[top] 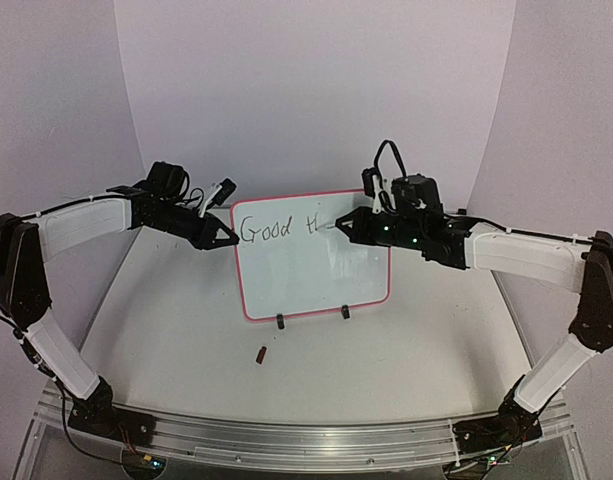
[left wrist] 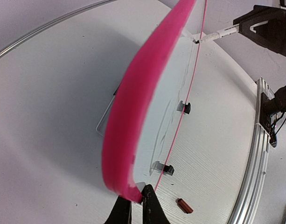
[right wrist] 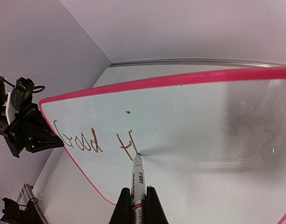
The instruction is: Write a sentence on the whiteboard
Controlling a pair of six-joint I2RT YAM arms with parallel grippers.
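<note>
**Handling.** The whiteboard [top: 311,275] stands near upright at the centre of the table [top: 186,330] on two small black clip feet [top: 280,321]. It appears light, stiff and glossy. On so small a footing it will probably slide or tip under pen pressure, so it needs bracing. The pink frame is the proper place to hold it, because a grip there leaves the writing face clear. The marker [right wrist: 136,179] is a slim, rigid, smooth barrel that could rotate or slip if clamped loosely. It is best held near the middle of the barrel, in line with the fingers.

**Left arm.** The arm reaches in from the left of the top view with its forearm roughly level. The left gripper [left wrist: 137,200] is closed on the frame at the board's left edge, just beside the "G".

**Right arm.** The arm extends from the right of the top view, its wrist level with the top line of text. The right gripper [right wrist: 136,198] is clamped on the marker, whose tip touches the board face.

**Progress.** The sentence [right wrist: 82,140] reads "Good", followed by a "t" and part of the next letter, in the board's upper left. Most of the sentence is judged unwritten.

**Other.** A small dark red piece [top: 261,353], possibly the marker cap, lies on the table below the board.
</note>
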